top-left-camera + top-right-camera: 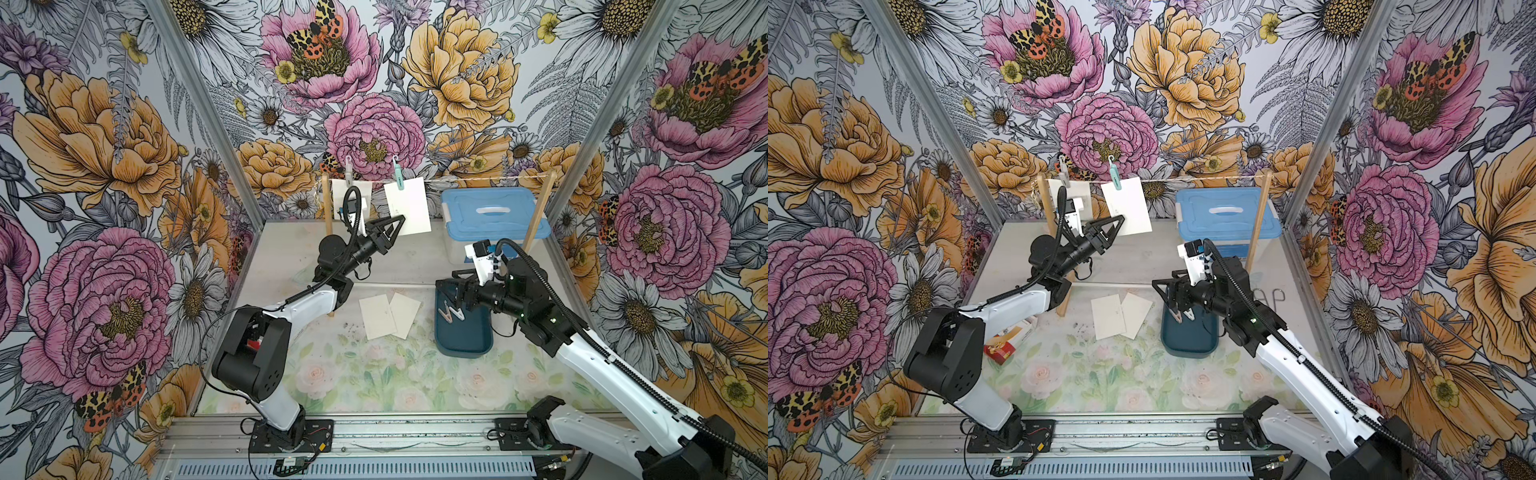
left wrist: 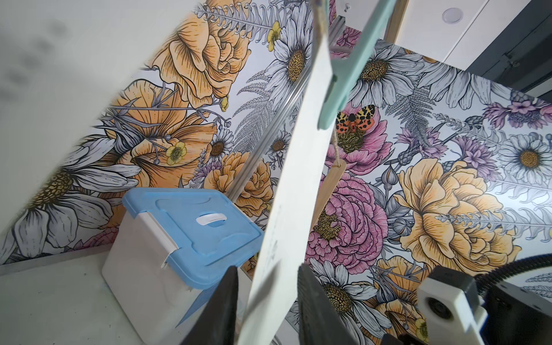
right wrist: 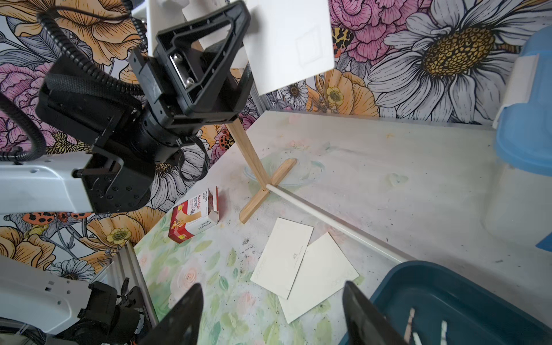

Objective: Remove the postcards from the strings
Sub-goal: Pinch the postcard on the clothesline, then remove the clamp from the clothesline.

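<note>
Half done: two postcards off, two left on the string [image 1: 478,179].
Two postcards [image 1: 378,318] lie mid-table, at 9 o'clock of the tray [image 1: 461,345] that holds loose pegs [image 1: 451,311]; two others hang pegged at the table's 12 o'clock. The left gripper [image 2: 267,268] straddles the lower edge of the card [image 1: 409,208] under the teal peg [image 1: 398,176]. Only the left wrist view shows its fingers [image 2: 313,298] apart, with a gap beside the card, not yet clamped. The right wrist view shows the right gripper [image 3: 271,291] spread and empty.
</note>
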Tool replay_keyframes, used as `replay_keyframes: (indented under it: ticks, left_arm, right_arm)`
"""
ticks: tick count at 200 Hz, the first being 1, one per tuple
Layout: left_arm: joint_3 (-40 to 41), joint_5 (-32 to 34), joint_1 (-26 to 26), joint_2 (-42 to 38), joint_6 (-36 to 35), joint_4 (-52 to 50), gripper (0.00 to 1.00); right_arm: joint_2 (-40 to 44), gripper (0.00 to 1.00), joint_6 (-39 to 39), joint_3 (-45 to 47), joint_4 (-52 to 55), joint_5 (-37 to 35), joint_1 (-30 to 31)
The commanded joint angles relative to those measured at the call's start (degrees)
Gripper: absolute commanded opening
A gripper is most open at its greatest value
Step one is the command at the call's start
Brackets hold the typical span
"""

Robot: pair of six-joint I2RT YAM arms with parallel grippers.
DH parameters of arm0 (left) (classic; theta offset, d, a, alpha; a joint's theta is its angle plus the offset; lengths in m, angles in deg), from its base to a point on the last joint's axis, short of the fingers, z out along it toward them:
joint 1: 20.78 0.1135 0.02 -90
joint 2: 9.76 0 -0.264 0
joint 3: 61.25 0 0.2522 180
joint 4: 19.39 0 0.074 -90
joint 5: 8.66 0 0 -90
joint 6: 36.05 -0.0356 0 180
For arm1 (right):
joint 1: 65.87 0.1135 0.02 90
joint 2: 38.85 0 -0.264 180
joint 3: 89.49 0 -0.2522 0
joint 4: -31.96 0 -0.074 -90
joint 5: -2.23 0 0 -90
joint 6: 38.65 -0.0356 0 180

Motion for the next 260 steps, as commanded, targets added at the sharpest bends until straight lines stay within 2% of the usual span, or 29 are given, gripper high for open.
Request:
replay_keyframes:
  ticks: [1, 25, 85, 114, 149, 183, 235, 260]
  left_arm:
    - [1.84, -2.34, -1.08, -1.44, 0.76, 2.75, 0.32]
    - [2.97, -2.91, -1.74, -1.04, 1.28, 3.36, 0.31]
    - [4.60, -2.74, -1.08, -2.12, 2.40, 3.50, 0.13]
    - [4.83, -3.00, 0.47, -2.64, 2.98, 2.31, 0.00]
    - [3.01, -4.06, 2.11, -2.61, 3.90, 0.14, 0.00]
    - [0.27, -6.39, 2.94, -2.18, 3.79, -3.59, 0.00]
    - [-3.84, -11.22, 3.52, -1.05, 2.07, -10.48, 0.00]
    - [-5.12, -12.80, 3.81, -0.54, 1.13, -12.93, 0.00]
  right_arm:
    - [-0.66, 0.72, 1.85, -4.10, -0.71, -0.52, 0.36]
    - [-2.47, 0.72, 2.56, -7.38, -0.74, 0.41, 0.17]
    - [-7.75, 0.72, 3.54, -15.25, -0.51, 2.03, 0.15]
    - [-10.81, 0.71, 4.83, -21.63, 0.37, 3.73, -0.61]
    - [-16.90, 0.71, 4.80, -31.65, 0.79, 7.78, -3.34]
    - [-24.52, 0.70, 3.68, -43.23, 0.80, 15.60, -6.00]
    - [-35.84, 0.71, 2.14, -58.54, 0.81, 24.81, -7.65]
    - [-40.67, 0.73, 1.60, -65.02, 0.88, 26.48, -7.59]
